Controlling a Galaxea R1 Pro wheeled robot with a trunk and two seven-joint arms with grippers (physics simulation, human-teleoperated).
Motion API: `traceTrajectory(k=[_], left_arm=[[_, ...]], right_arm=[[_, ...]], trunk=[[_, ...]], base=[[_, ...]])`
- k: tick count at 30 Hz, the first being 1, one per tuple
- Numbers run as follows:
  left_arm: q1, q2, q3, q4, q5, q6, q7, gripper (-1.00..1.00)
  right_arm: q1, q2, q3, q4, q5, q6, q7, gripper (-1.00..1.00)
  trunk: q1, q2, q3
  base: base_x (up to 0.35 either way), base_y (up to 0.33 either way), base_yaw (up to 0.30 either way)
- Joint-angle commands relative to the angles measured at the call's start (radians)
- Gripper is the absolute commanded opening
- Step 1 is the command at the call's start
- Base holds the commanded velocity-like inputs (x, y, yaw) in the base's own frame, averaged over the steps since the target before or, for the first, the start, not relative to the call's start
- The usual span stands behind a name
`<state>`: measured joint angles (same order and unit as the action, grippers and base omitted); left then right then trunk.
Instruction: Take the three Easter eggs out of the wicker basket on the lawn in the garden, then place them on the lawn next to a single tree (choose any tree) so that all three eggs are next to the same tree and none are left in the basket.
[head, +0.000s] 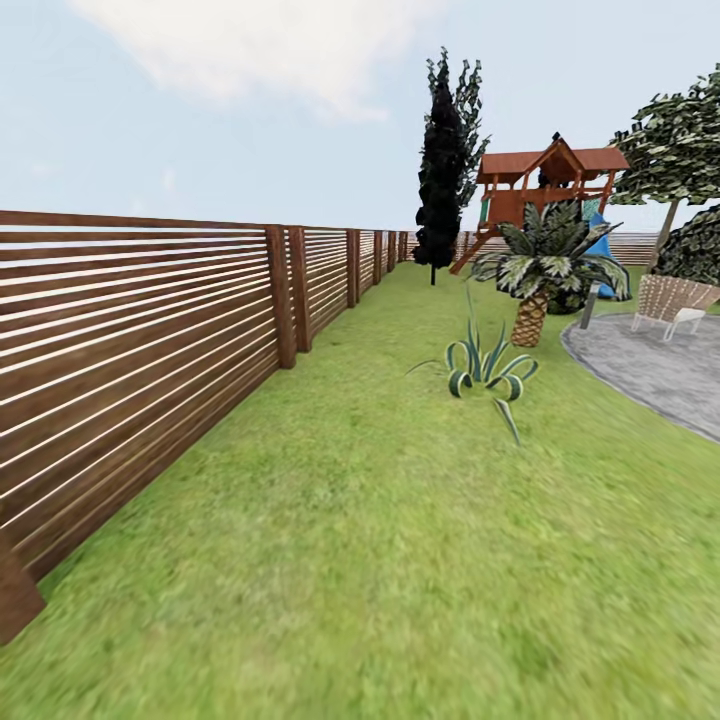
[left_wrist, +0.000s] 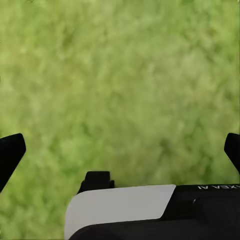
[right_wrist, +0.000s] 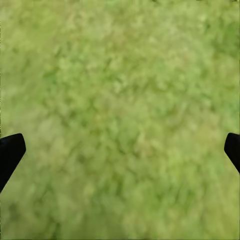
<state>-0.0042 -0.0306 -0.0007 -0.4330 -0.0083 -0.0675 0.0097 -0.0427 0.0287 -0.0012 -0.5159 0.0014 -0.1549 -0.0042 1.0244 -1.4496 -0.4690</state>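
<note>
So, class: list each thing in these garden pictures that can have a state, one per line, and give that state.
Left claw: open, empty, fingertips far apart over green lawn.
Right claw: open, empty, over grass.
Brown horizontal-slat wooden fence: upright, unbroken.
Short palm with scaly trunk: upright.
Spiky striped green plant: rooted, leaves splayed.
Narrow dark cypress: upright.
Wooden playset with red-brown roof: standing, unoccupied.
Woven patio chair: upright, empty.

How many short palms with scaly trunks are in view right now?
1: the short palm with a scaly trunk stands on the green lawn at the grey paved patio's edge, before the wooden playset. Others may be hidden.
</note>
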Motion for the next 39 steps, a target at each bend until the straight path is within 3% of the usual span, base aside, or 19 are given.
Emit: traceTrajectory(k=[1, 18, 39], left_arm=[[0.000, 0.000, 0.000, 0.000, 0.000, -0.003, 0.001, 1.00], [0.000, 0.002, 0.000, 0.002, -0.001, -0.003, 0.001, 1.00], [0.000, -0.003, -0.002, 0.006, -0.001, -0.005, 0.001, 1.00]], right_arm=[[0.000, 0.000, 0.000, 0.001, 0.000, -0.003, 0.000, 1.00], [0.000, 0.000, 0.001, 0.001, 0.000, -0.003, 0.000, 1.00], [0.000, 0.000, 0.001, 0.007, 0.000, -0.003, 0.000, 1.00]], trunk=[[0.001, 0.000, -0.001], [0.001, 0.000, -0.001], [0.001, 0.000, -0.001]], base=[[0.326, 0.079, 0.000], [0.326, 0.091, 0.000], [0.333, 0.005, 0.000]])
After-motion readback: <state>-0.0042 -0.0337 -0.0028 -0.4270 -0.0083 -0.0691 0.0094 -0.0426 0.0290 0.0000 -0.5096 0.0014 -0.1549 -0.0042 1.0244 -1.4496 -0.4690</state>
